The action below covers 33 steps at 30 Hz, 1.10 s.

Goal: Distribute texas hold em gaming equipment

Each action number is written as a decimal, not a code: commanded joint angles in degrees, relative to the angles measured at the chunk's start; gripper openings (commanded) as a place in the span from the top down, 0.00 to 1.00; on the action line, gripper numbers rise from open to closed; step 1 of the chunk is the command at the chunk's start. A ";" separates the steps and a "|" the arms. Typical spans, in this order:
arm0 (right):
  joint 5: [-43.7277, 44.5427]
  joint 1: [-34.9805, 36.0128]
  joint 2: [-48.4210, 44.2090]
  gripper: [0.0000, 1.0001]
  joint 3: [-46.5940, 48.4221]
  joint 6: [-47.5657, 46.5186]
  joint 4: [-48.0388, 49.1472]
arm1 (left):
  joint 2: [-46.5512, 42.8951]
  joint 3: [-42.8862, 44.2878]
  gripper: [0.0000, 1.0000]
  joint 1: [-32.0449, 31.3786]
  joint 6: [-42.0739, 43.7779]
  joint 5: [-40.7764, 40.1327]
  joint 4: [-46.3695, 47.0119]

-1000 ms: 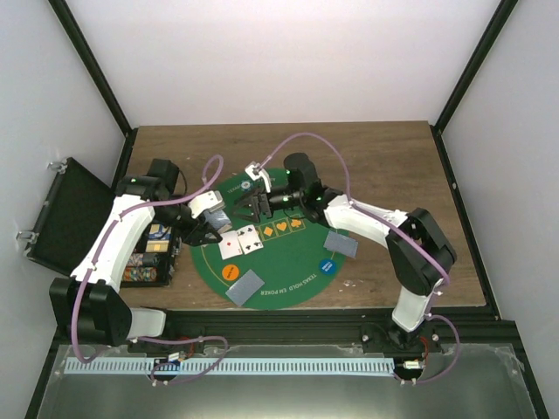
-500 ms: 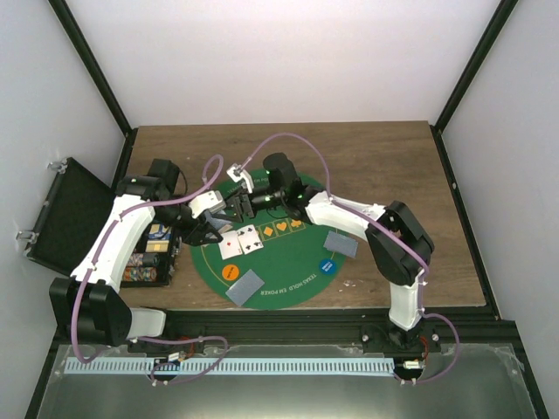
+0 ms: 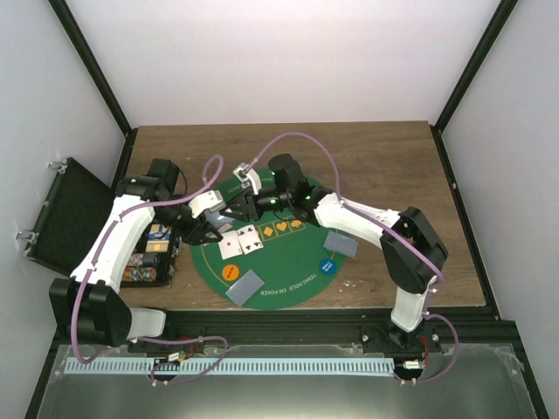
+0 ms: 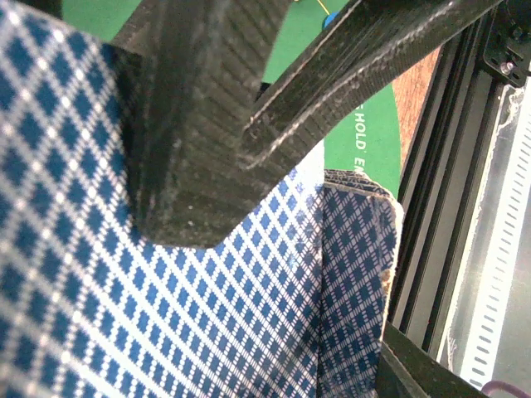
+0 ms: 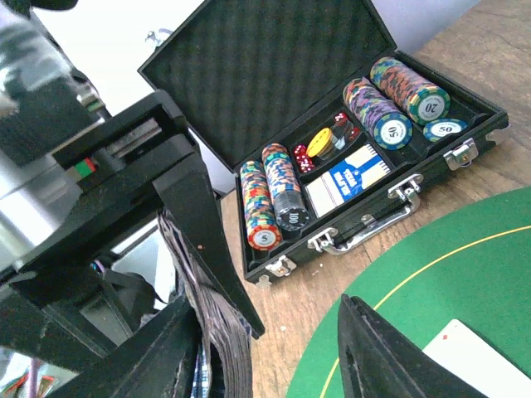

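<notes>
My left gripper (image 3: 206, 225) is shut on a deck of playing cards (image 3: 216, 216) at the left edge of the round green mat (image 3: 288, 262). In the left wrist view the deck's (image 4: 124, 315) blue diamond backs fill the frame around my left gripper (image 4: 279, 304). My right gripper (image 3: 239, 206) is open, right next to the deck. In the right wrist view the deck's edge (image 5: 217, 348) lies just inside the left finger (image 5: 162, 356) of my right gripper (image 5: 270, 305). Two face-up cards (image 3: 240, 243) lie on the mat, with face-down cards (image 3: 341, 243) (image 3: 244, 286), an orange chip (image 3: 230, 271) and a blue chip (image 3: 327, 265).
An open black case (image 3: 148, 253) with chip stacks stands left of the mat, lid (image 3: 65, 209) leaning outward. The right wrist view shows its chips (image 5: 278, 195), dice and card box (image 5: 353, 174). Black frame posts stand at the table's edges.
My right gripper has moved slightly left and now stands at the deck held by my left gripper. The left arm has stayed in place.
</notes>
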 commanded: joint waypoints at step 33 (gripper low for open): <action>9.96 -1.44 -14.07 0.99 -0.25 -13.20 -16.26 | -0.59 -3.80 0.53 1.05 -2.14 -2.44 5.50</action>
